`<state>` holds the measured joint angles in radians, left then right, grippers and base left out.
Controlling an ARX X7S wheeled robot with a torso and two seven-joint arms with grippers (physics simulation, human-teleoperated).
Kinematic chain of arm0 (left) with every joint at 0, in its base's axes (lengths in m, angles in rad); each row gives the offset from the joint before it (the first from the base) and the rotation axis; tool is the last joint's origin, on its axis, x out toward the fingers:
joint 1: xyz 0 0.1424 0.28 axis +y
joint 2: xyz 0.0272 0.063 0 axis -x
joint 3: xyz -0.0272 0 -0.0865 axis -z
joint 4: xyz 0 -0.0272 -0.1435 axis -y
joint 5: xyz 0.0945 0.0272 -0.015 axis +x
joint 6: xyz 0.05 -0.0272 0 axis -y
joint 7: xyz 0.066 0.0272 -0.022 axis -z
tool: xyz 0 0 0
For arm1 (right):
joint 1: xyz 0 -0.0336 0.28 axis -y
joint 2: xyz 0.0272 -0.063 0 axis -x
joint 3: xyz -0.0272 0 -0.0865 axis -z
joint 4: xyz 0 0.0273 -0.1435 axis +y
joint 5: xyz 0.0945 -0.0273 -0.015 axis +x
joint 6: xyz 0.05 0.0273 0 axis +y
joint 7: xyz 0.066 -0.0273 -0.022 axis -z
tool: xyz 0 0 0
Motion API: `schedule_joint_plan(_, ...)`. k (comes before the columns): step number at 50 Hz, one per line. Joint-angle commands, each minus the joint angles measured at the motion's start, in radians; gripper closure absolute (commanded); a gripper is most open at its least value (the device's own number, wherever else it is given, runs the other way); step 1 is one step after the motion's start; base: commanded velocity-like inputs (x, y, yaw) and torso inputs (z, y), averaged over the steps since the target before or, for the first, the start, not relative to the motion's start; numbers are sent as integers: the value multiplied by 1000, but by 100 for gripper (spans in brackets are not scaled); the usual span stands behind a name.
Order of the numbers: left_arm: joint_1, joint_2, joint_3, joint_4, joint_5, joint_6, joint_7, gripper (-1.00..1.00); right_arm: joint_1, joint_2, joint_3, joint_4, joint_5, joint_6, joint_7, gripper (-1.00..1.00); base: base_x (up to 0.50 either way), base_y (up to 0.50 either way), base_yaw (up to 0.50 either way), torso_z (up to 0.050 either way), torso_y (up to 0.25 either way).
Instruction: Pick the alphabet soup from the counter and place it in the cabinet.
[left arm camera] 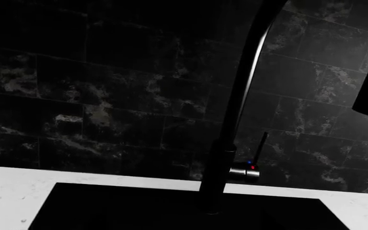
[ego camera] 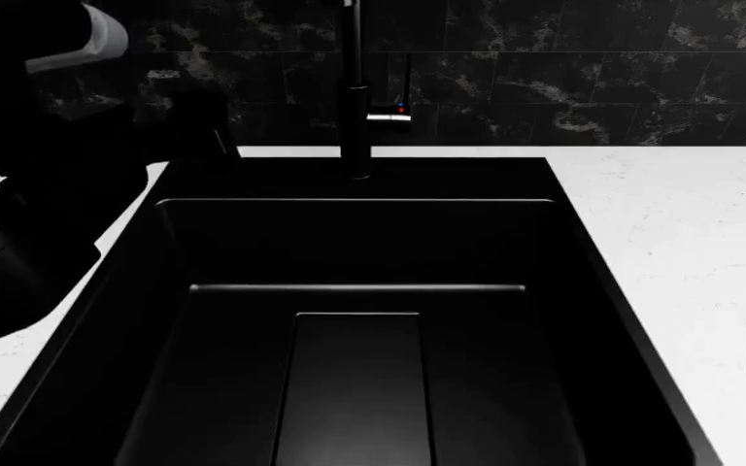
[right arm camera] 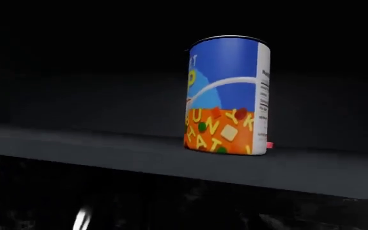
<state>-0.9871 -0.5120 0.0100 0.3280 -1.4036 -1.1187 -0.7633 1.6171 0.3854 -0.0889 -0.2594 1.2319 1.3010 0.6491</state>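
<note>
Neither arm's jaws show in any view, so I cannot tell whether they are spread or pressed together; nothing is seen pinched between them. The alphabet soup (right arm camera: 227, 96) stands upright and free on a dark shelf (right arm camera: 139, 155), apparently the cabinet's, while the head view shows only the white counter (ego camera: 684, 233) around the black sink (ego camera: 354, 320) and faucet (ego camera: 355, 116). Judgement: a rigid tin, moderately heavy if full, smooth label likely slippery; any re-grip belongs across mid-height of the cylinder.

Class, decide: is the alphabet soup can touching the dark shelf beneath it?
Touching. In the right wrist view the alphabet soup can stands upright with its base flat on the dark shelf, no gap visible.
</note>
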Motion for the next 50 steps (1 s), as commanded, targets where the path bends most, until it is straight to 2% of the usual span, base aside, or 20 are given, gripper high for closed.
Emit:
schedule_joint_plan(1,9,-3,-2,5,-6,8,-4,-100,-85,-3,48,-111,97,25,113,-100,0,0,0,0,0)
schedule_joint_plan(17,32,-8,-12,17,-15,24,-12,-100,-309,11,137,-253,121,-42,222,-100,0,0,0,0,0)
schedule_joint_plan(27,49,-11,-15,29,-11,37,-9,-100,-494,10,171,-333,48,-116,239,-100,0,0,0,0,0)
schedule_joint_plan(50,95,-16,-20,51,14,70,-9,-100,-735,-19,170,-371,-14,-197,222,-100,0,0,0,0,0)
